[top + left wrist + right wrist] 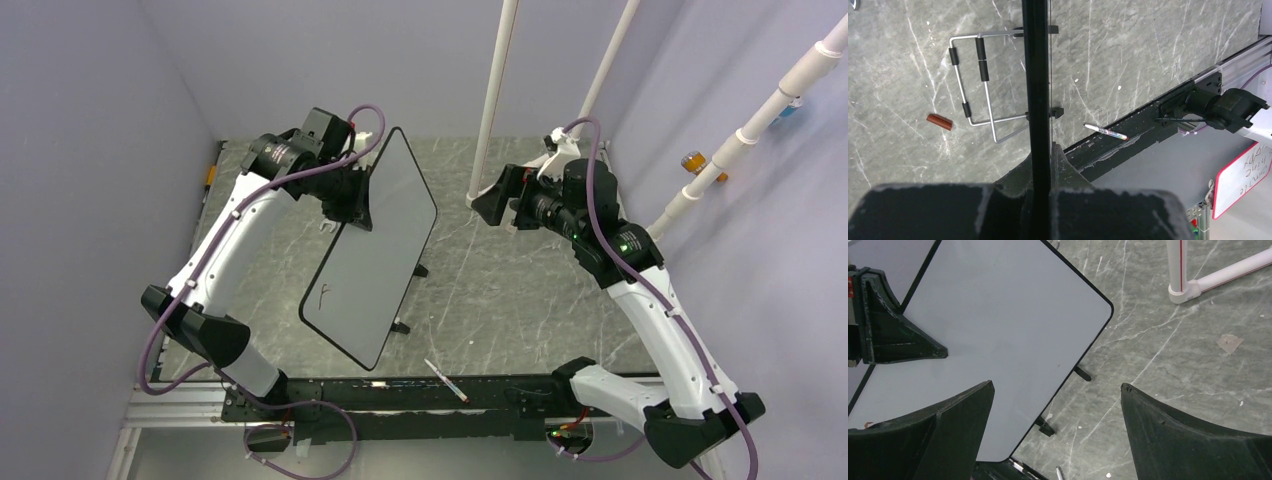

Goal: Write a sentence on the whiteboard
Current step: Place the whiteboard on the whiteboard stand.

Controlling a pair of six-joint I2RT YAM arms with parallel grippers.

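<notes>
Here the left claw is clamped on the whiteboard's edge, tilting it off the worktop, likely to face the right claw. That one gapes empty just beside the board; the marker lies well apart from it.

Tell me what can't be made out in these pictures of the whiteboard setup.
- Top view: the mark on the whiteboard is too small to read.
- Left wrist view: the whiteboard is edge-on, its face hidden.
- Right wrist view: the marker is cut off by the bottom edge.

Wire stand, red cap — marble table.
</notes>
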